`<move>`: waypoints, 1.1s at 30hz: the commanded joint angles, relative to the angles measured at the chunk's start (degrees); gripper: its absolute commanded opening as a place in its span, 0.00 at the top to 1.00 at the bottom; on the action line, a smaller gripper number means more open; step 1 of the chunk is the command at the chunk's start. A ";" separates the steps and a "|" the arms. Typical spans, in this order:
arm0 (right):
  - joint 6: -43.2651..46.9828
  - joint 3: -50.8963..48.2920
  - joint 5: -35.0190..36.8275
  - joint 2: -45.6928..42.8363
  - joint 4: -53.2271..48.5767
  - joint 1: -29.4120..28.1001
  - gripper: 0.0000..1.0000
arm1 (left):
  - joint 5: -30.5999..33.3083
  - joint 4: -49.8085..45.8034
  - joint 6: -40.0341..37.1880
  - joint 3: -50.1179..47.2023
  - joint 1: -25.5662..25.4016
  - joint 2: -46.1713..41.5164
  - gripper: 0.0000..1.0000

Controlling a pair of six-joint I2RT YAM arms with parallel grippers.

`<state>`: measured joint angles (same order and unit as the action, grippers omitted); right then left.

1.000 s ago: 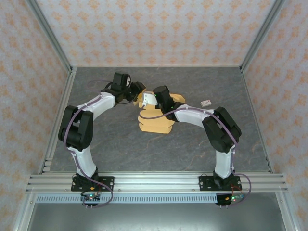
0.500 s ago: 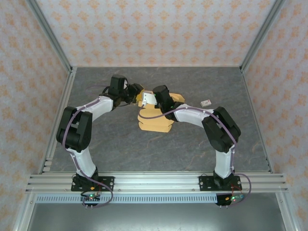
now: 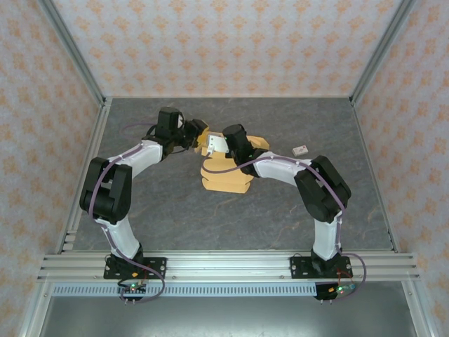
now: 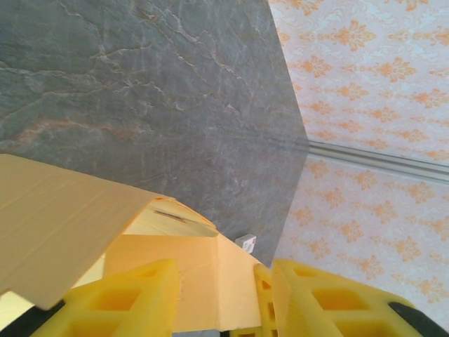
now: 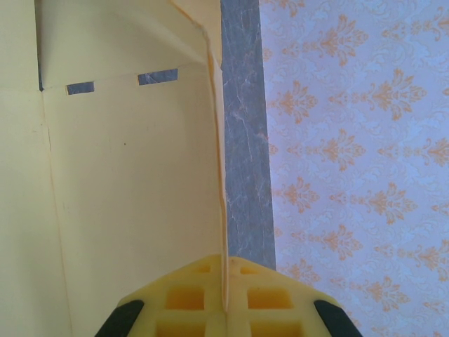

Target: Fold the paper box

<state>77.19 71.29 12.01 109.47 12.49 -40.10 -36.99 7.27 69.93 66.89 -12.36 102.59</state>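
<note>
The paper box [image 3: 224, 179] is light orange-tan cardboard, partly folded, lying mid-table with its flaps raised at the far end. My left gripper [image 3: 201, 132] reaches that far end from the left. In the left wrist view its yellow fingers [image 4: 119, 302] are partway open at a folded corner of the paper box [image 4: 196, 274], not clamped on it. My right gripper [image 3: 219, 144] comes in from the right. In the right wrist view the right gripper [image 5: 226, 270] is shut, pinching a thin upright wall of the paper box [image 5: 126, 196] edge-on.
A small white block [image 3: 300, 149] lies on the dark stone-patterned table [image 3: 175, 217] to the right of the box; the same block [image 4: 245, 243] sits beyond the folded corner. Patterned walls [image 3: 224, 42] enclose the table on three sides.
The left wrist has swung a little to the left and its jaws have narrowed slightly at the box corner. The right arm and the box have stayed put.
</note>
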 commanded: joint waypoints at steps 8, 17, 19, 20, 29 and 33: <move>-1.34 2.57 0.45 0.94 0.61 -0.23 1.00 | -1.60 7.20 5.32 -2.41 -1.42 2.24 0.60; -2.66 2.63 -0.14 1.36 0.77 -0.49 1.00 | -1.83 11.82 8.54 -2.30 -2.93 4.38 0.60; -2.81 2.49 -0.11 1.36 0.92 -0.51 1.00 | -1.67 12.75 9.42 -2.12 -2.93 5.02 0.61; -3.00 2.29 -0.21 1.32 0.87 -0.51 1.00 | -1.45 12.93 9.60 -2.12 -2.97 5.26 0.61; -2.99 1.56 0.05 0.42 -0.25 1.03 1.00 | 1.86 2.48 -1.88 -3.36 -0.25 -1.28 0.56; -3.64 2.18 -0.54 0.27 -2.13 1.47 1.00 | 3.13 -3.39 -9.53 -6.16 0.65 -6.04 0.51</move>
<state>75.24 72.03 12.16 110.28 12.23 -39.16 -35.83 9.93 68.71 62.39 -12.49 101.67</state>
